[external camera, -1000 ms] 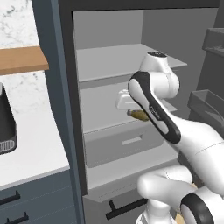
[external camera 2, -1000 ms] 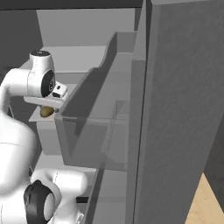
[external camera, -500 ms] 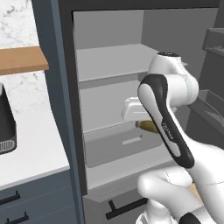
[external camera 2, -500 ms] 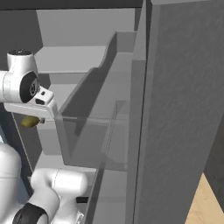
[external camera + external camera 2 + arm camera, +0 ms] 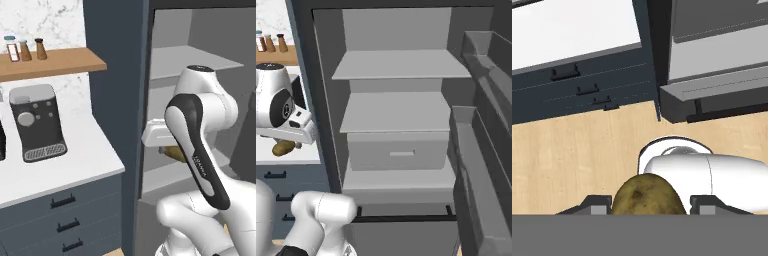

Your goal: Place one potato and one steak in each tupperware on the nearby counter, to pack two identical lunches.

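My gripper (image 5: 648, 204) is shut on a yellow-brown potato (image 5: 648, 195), which bulges between the two dark fingertips (image 5: 598, 203). In the left base view the potato (image 5: 171, 153) hangs under the white hand, just in front of the open fridge. From the right base view, the potato (image 5: 283, 148) and gripper (image 5: 287, 144) are at the far left, beside the fridge's dark side wall and over the counter edge (image 5: 301, 159). The white counter (image 5: 60, 162) lies left of the arm. The steak and the tupperware are out of view.
An open fridge (image 5: 398, 112) with grey shelves and a drawer (image 5: 401, 150) stands ahead, its door bins (image 5: 481, 150) at right. A dark appliance (image 5: 37, 122) sits on the counter under a wooden shelf (image 5: 55, 62) with shakers. Dark drawers (image 5: 65, 220) are below.
Both base views have swung, so the camera has moved: the counter now shows at left and the fridge interior faces the right base view. The hand has come out of the fridge, potato still gripped.
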